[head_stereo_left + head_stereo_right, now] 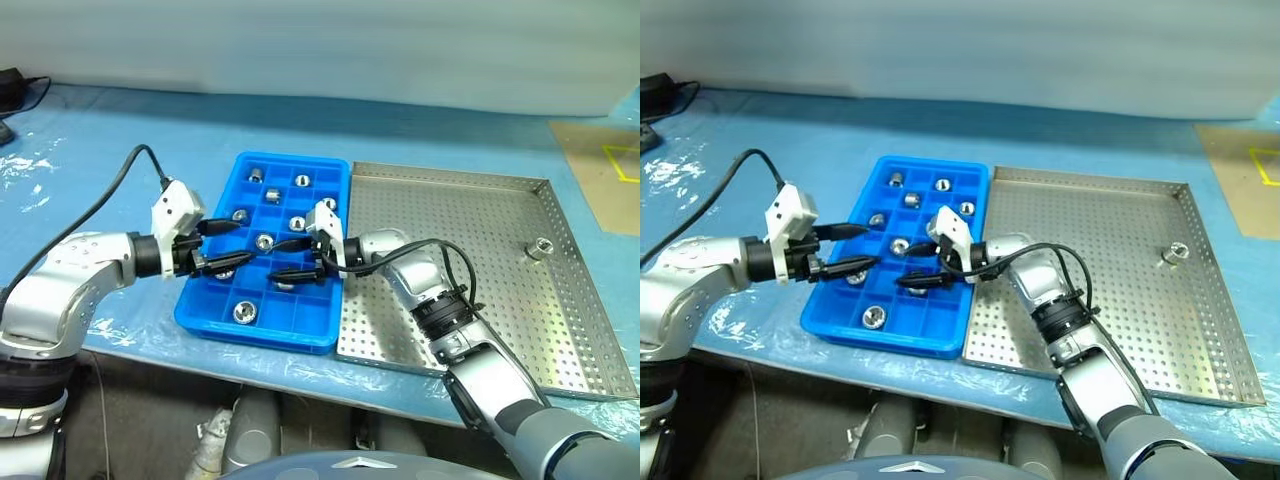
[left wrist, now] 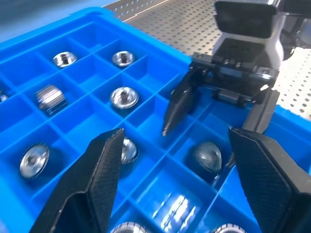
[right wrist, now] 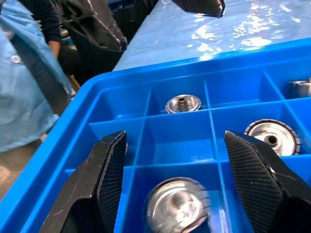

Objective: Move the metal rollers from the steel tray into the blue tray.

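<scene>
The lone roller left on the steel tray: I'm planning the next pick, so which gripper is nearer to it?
Right. The right gripper is over the blue tray, on the side beside the steel tray; the left gripper is farther from the roller, over the blue tray's opposite side.

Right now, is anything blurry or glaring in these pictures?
Right wrist view: the nearest shiny metal roller is smeared and soft between the right gripper fingers. Left eye view: white glare on the wrinkled blue table cover; the perforated steel tray looks evenly lit.

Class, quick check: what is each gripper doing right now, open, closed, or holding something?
Left gripper: open, holding nothing, over the blue tray.
Right gripper: open, holding nothing; a metal roller lies in the compartment below it.
</scene>
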`<action>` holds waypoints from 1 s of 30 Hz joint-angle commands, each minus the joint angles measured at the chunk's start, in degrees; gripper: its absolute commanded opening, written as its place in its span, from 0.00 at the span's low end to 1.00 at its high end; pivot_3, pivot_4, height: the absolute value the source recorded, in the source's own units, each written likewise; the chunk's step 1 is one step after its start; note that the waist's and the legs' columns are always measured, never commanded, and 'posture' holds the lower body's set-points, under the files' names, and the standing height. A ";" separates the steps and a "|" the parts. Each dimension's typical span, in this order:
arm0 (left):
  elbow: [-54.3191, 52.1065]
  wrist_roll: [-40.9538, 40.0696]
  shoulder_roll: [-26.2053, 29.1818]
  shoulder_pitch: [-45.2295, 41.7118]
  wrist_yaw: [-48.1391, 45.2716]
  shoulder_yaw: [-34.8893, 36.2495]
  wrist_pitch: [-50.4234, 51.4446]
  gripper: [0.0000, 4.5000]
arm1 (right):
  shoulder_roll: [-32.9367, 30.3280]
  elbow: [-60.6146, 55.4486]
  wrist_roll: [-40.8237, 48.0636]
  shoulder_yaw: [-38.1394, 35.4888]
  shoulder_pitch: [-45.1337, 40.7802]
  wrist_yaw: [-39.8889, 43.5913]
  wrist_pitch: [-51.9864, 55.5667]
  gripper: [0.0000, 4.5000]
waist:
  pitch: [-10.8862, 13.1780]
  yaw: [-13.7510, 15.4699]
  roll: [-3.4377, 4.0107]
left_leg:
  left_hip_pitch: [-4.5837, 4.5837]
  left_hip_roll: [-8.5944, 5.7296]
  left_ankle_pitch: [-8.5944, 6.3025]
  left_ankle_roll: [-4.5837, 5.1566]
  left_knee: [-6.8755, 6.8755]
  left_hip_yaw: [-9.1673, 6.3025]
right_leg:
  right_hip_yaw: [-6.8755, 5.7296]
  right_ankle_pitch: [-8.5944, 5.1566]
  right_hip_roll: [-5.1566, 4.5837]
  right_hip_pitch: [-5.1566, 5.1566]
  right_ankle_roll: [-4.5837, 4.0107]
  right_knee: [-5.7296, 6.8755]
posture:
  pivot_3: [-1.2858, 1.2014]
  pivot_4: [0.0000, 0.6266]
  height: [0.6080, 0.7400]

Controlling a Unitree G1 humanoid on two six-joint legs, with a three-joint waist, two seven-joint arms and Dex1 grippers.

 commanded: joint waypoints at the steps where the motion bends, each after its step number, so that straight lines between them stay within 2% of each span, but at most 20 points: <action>1: 3.85 1.28 -1.49 -5.08 -2.21 -3.83 -3.22 0.80 | -3.36 -5.54 2.32 -6.04 1.71 -2.96 2.15 0.73 | 0.00 0.23 0.00 | -0.02 -0.02 0.02 -0.03 0.04 0.00 | 0.00 0.00 0.00 0.03 0.00 0.00 | 0.56 0.24 1.00; 4: 8.91 2.83 -4.08 -9.99 -3.66 -7.43 -5.26 0.80 | -5.70 -9.89 5.47 -10.96 2.86 -5.28 5.65 0.73 | -0.01 -0.28 -0.02 | -0.02 -0.02 0.03 -0.04 0.08 0.01 | 0.03 0.01 0.01 0.02 0.02 0.02 | 0.51 0.24 1.00; 8: 16.46 5.23 -9.12 -16.72 -7.30 -12.91 -9.21 0.80 | -10.05 -11.74 8.51 -20.98 4.21 -11.50 8.26 0.73 | -0.01 -1.54 -0.02 | -0.02 0.06 0.06 -0.07 0.07 0.02 | 0.04 0.01 0.13 -0.02 0.02 0.05 | 0.47 0.24 1.00; 12: 22.41 7.06 -13.33 -21.39 -10.80 -16.21 -12.58 0.80 | -14.56 -10.92 6.70 -26.97 7.69 -17.50 5.15 0.73 | -0.03 -3.32 -0.06 | -0.02 -0.02 0.04 -0.02 0.09 0.06 | 0.12 0.02 0.13 -0.01 0.02 0.01 | 0.43 0.24 1.00; 17: 29.02 9.25 -16.98 -25.47 -14.50 -18.27 -16.30 0.80 | -17.18 -4.73 3.19 -33.54 11.45 -28.10 -1.40 0.73 | -0.03 -5.95 -0.06 | -0.06 0.07 0.07 0.11 0.13 0.08 | 0.15 0.01 0.54 -0.05 0.00 0.02 | 0.40 0.24 1.00; 25: 33.70 11.41 -20.01 -27.83 -17.47 -18.82 -19.16 0.80 | -18.71 7.01 -3.55 -36.69 14.44 -42.17 -13.25 0.73 | -0.03 -9.17 -0.04 | -0.02 0.15 0.05 0.30 0.24 0.15 | 0.27 0.01 0.65 -0.05 -0.03 0.00 | 0.38 0.24 1.00; 30: 33.62 11.96 -20.41 -27.52 -17.68 -18.30 -19.38 0.80 | -18.71 10.99 -3.56 -36.19 13.56 -43.05 -16.58 0.73 | -0.02 -9.12 -0.02 | -0.02 0.20 -0.08 0.52 0.44 0.19 | 0.29 0.04 0.65 0.00 -0.07 0.04 | 0.39 0.24 1.00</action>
